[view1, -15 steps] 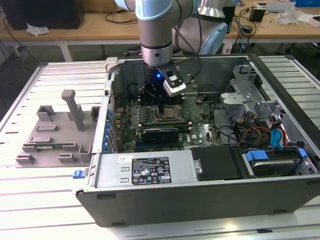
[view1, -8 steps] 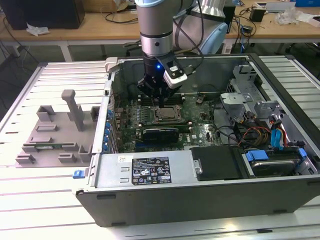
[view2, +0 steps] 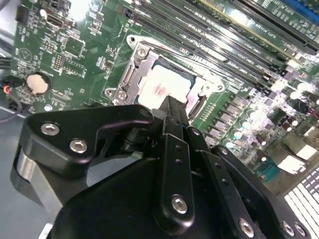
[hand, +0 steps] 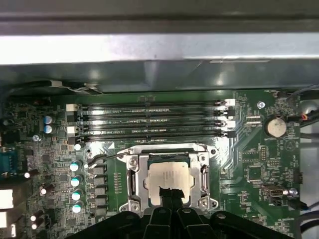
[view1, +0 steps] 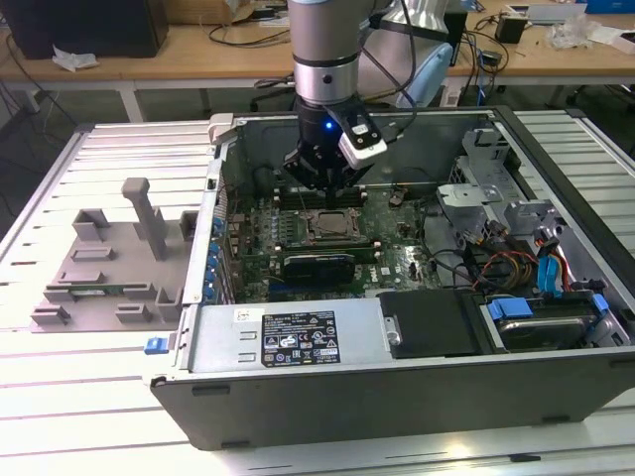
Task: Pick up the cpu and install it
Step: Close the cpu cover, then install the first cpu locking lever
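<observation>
The cpu [hand: 169, 174] is a small silvery-white square lying flat inside the metal-framed socket [hand: 132, 175] on the green motherboard. It also shows pale and bright in the second wrist view [view2: 158, 85]. My gripper [hand: 168, 192] hangs right over the cpu's near edge with its two narrow black fingers pressed together, shut, nothing between them. In the second wrist view the gripper [view2: 172, 103] has its tip over the chip's edge. In the exterior view the gripper [view1: 323, 186] stands low inside the open computer case, just above the socket [view1: 330, 226].
Memory slots [hand: 149, 119] run just beyond the socket. The case walls [view1: 226, 169] surround the board, with a power supply [view1: 288, 337] at the front and drive cables [view1: 516, 263] on the exterior view's right. A grey fixture tray [view1: 109, 268] with upright posts sits outside on the exterior view's left.
</observation>
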